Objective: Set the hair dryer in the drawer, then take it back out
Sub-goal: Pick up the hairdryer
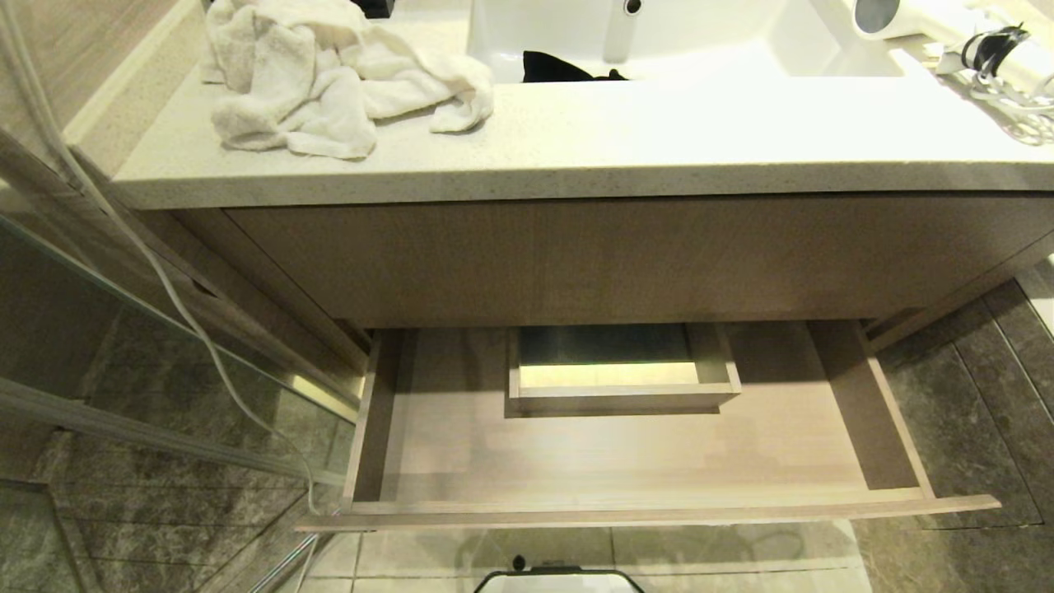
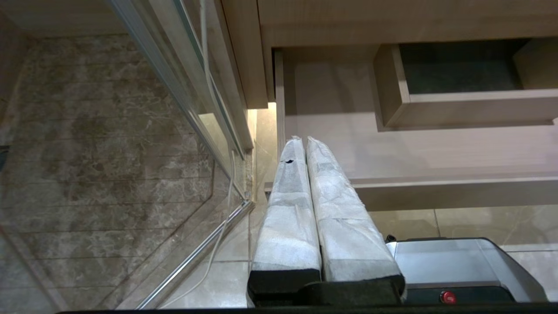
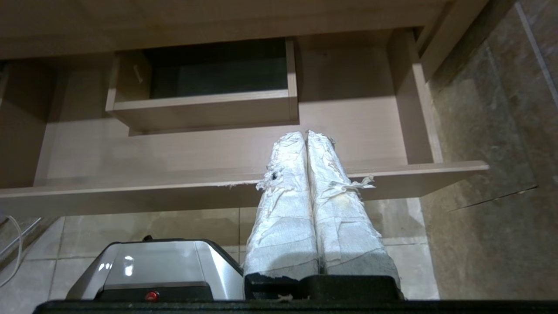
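The white hair dryer (image 1: 930, 25) lies on the counter at the far right beside the sink, its grey round end facing left and its coiled cord (image 1: 1009, 82) bound by a black tie. Below the counter the wood-grain drawer (image 1: 642, 461) stands pulled out and empty, a boxed cutout (image 1: 617, 371) in the middle of its floor. Neither arm shows in the head view. My left gripper (image 2: 301, 140) hangs shut over the drawer's left front corner (image 2: 279, 183). In front of the drawer's right part (image 3: 392, 131) my right gripper (image 3: 305, 135) is shut and holds nothing.
A crumpled white towel (image 1: 329, 74) lies on the counter's left. The white sink (image 1: 659, 33) holds a dark item. A glass shower partition (image 1: 123, 346) with a white cable stands at the left. My silver base (image 3: 152, 266) sits on the tiled floor before the drawer.
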Controlling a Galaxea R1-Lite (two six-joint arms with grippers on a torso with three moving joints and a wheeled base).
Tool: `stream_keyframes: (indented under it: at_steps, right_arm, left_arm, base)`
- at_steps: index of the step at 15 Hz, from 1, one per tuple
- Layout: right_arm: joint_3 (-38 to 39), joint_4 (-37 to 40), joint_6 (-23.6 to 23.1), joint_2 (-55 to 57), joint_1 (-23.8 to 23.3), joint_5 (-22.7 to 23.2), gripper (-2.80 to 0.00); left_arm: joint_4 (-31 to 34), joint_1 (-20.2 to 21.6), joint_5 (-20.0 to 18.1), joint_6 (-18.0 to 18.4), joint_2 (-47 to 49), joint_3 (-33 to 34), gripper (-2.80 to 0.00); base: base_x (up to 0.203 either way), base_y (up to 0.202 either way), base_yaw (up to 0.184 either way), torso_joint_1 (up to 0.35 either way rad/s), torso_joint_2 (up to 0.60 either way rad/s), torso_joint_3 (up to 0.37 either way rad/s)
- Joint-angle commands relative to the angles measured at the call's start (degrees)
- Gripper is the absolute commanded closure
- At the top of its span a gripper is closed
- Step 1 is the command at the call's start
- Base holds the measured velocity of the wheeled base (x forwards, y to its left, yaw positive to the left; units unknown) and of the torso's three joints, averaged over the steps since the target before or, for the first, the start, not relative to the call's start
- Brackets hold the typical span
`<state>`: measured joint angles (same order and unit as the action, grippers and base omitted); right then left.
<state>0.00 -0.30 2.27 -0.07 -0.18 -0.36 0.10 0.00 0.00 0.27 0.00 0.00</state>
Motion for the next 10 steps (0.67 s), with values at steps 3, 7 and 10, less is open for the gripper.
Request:
stream_keyframes:
  at_steps: [3,7,10]
  right_arm:
    - [0.2,-0.1,0.0,-0.1,0.1,0.1,0.00]
    - [0.1,0.0,0.0,-0.1,0.0,0.0,0.00]
    - [0.2,0.0,-0.1,-0.1,0.0,0.0,0.00]
  left_arm:
    - [0.0,0.0,0.0,0.0,0.0,0.0,0.00]
    - [0.0,0.0,0.0,0.0,0.0,0.0,0.00]
    - [0.0,0.0,0.0,0.0,0.0,0.1,0.00]
  base:
    - [0.000,0.000,0.000,0.289,-0.56,-0.267]
    - [0.000,0.000,0.000,0.309,-0.59,-0.289]
    - [0.000,0.000,0.000,0.275,-0.53,-0.259]
